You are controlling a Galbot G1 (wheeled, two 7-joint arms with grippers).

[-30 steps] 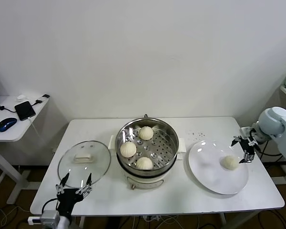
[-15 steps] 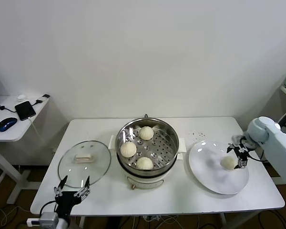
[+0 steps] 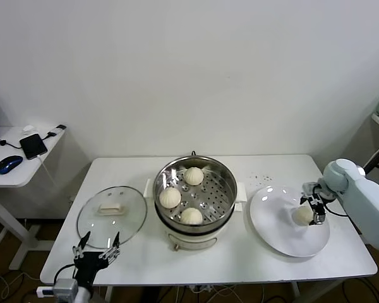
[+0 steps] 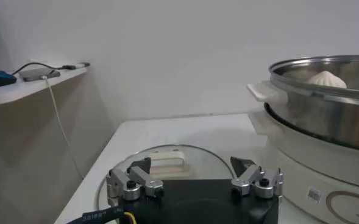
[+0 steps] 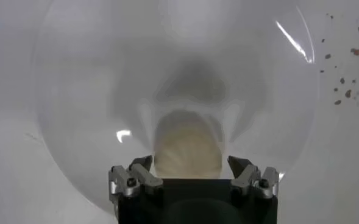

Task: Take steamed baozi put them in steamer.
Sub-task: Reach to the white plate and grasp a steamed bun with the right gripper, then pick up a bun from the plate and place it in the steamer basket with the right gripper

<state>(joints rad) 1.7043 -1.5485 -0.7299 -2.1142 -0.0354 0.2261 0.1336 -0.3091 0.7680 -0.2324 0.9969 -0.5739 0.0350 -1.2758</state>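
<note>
At the near left edge of the white table (image 3: 240,262), the left gripper (image 3: 96,254) hovers well above the tabletop, idle, jaws spread wide and holding nothing. Just beyond it a round glass lid (image 3: 111,216) with a white handle lies flat on the table; the left wrist view shows the same lid (image 4: 167,167) directly ahead of the fingertips (image 4: 136,178), apart from them.

Toward the near right, a flat white plate (image 3: 273,227) carries one bun (image 3: 302,215). The right gripper (image 3: 313,209) is down at this bun, jaws spread, one finger on each side of it. From the right wrist view the bun (image 5: 186,150) lies between the open fingertips (image 5: 245,168) on the plate (image 5: 81,91); whether the pads touch the dough cannot be told. The bun rests on the plate, not lifted.

Mid-table stands the steamer (image 3: 224,173), a shiny steel pot on a white base, lid off. Three buns lie on its perforated tray: one near the front (image 3: 191,216), one at the left (image 3: 170,197), one at the back (image 3: 193,176). They sit apart from one another.

Beyond the plate, small dark specks (image 3: 260,178) dot the tabletop. Farther left, a separate side table (image 3: 6,178) holds a blue mouse (image 3: 8,164) and a dark phone (image 3: 33,146) with a cable attached.
</note>
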